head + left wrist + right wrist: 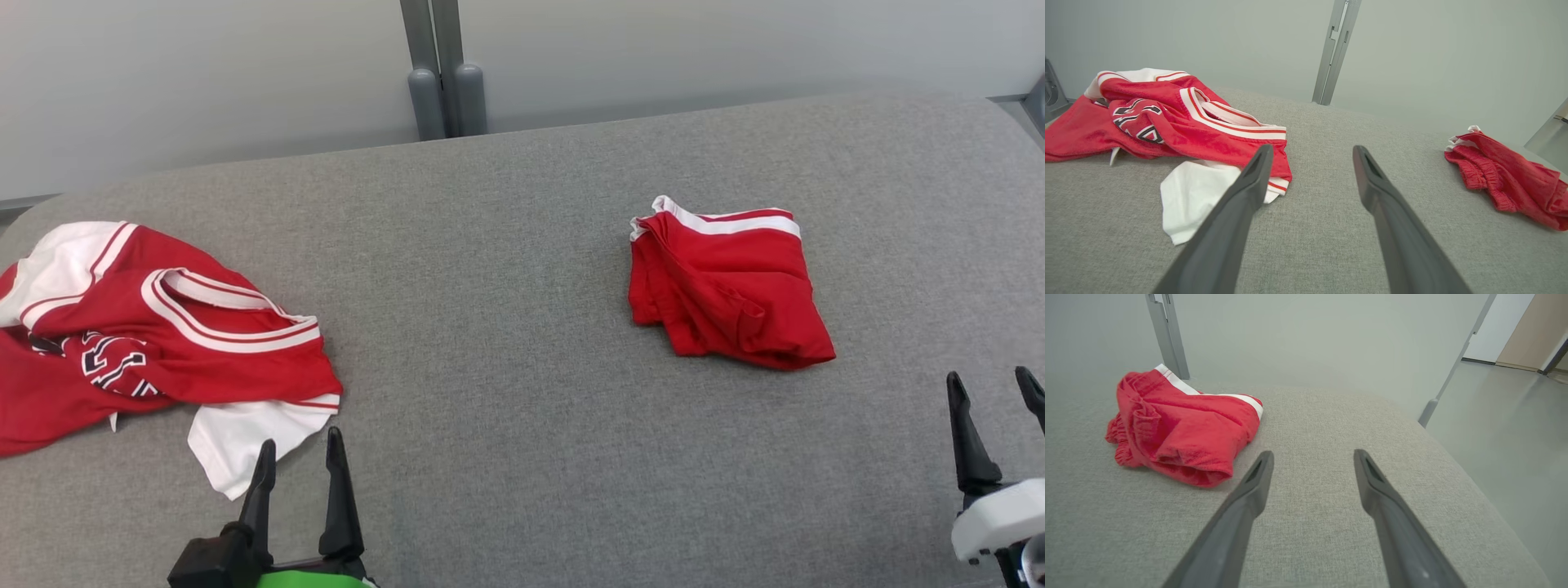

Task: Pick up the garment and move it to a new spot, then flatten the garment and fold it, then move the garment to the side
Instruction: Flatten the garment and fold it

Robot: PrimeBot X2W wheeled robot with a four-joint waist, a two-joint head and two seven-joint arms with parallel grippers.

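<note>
Head view, nearest you: left gripper point(300, 439) and right gripper point(989, 376) both stand spread and empty over the grey cushion point(506, 327). Farther on, right of centre, you see the folded red shorts point(727, 286), their long axis running near-right to far-left with the white band farthest. A crumpled jersey point(163, 343) lies left.

**Count of things**

There are two garments: one jersey point(163, 327) and one pair of shorts point(727, 286). There are two hands, one left hand point(298, 457) and one right hand point(992, 392). There is one worktop point(506, 327).
</note>
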